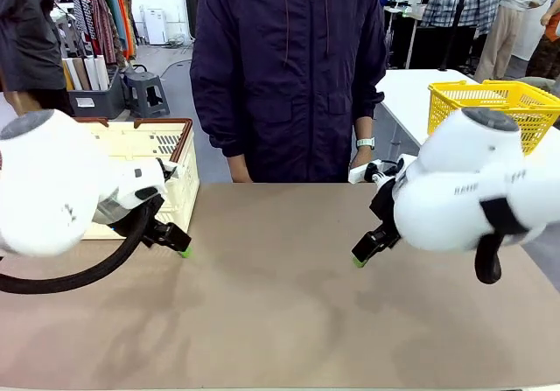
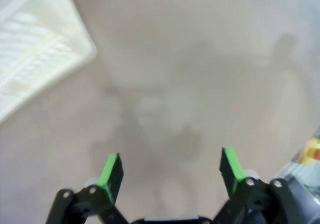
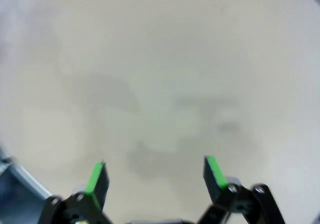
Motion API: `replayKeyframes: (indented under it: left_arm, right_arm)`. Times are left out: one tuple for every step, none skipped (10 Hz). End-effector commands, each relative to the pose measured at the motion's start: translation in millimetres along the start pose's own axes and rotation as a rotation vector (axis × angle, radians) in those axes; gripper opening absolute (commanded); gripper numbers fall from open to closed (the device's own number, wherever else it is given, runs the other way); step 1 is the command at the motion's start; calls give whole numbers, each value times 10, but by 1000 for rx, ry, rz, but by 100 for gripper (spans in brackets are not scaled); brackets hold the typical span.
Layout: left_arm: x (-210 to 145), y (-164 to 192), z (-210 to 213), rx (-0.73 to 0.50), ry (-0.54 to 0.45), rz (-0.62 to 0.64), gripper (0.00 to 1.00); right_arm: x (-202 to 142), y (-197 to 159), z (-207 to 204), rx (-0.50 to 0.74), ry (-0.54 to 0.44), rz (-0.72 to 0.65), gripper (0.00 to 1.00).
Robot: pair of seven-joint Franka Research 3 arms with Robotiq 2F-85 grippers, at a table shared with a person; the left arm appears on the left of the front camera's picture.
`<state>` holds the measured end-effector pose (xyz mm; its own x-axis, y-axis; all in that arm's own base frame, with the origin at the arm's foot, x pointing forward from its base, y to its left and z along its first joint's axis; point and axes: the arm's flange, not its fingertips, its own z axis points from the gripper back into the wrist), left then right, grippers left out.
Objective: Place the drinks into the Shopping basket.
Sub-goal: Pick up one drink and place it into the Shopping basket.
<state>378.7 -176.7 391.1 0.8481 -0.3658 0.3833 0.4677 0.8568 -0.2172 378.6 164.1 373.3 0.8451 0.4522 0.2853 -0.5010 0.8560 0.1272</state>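
i have both arms low over the brown bench (image 1: 271,312), one on each side of the frame, and both are moving.

the left gripper (image 1: 179,247) hangs at the left of the front view. its jaws are spread as wide as they go and hold nothing. in the left wrist view the green pads (image 2: 111,171) stand well apart, with plain bench surface between them. it sits just beside the shopping basket (image 1: 179,159), whose pale slotted corner fills the upper left of that wrist view. that closeness suits an arm that will do the dropping in.

the right gripper (image 1: 363,255) is right of centre, also fully open and with nothing in it. its wrist view looks down on bare bench. i read its place as covering the side the left arm cannot easily reach.

the shopping basket stands at the far left edge of the bench with its mouth facing up, so drinks can go in from above. a yellow mesh basket (image 1: 490,102) sits on a white table at the upper right, off my bench, and it is not the target.

a person (image 1: 289,59) in a dark jacket stands at the far side, top centre, with one hand (image 1: 360,159) low at the bench edge. i cannot tell whether it holds anything. my arms are already moving, with no drink on the bench.
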Motion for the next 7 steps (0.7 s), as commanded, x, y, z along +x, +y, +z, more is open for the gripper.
replayKeyframes:
  left_arm:
    - [94,29,590,-255,-17,204,100]
    - [45,-16,848,-380,-67,218,100]
    - [-60,22,1272,-532,-95,207,100]
    - [-218,200,1710,-577,-135,185,100]
    - [-422,506,2138,-595,-176,192,100]
    - [-650,876,2482,-584,-205,252,100]
    - [-946,1294,2719,-596,-194,301,100]
  right_arm:
    - [12,-196,647,207,2,-238,100]
    - [-60,-306,921,329,-21,-299,100]
    - [-221,-482,1281,496,-45,-322,100]
    - [-425,-748,1611,596,-91,-336,100]
    - [-717,-1071,1946,652,-171,-378,100]
    - [-1039,-1413,2183,701,-240,-443,100]
    - [-1394,-1757,2299,756,-276,-521,100]
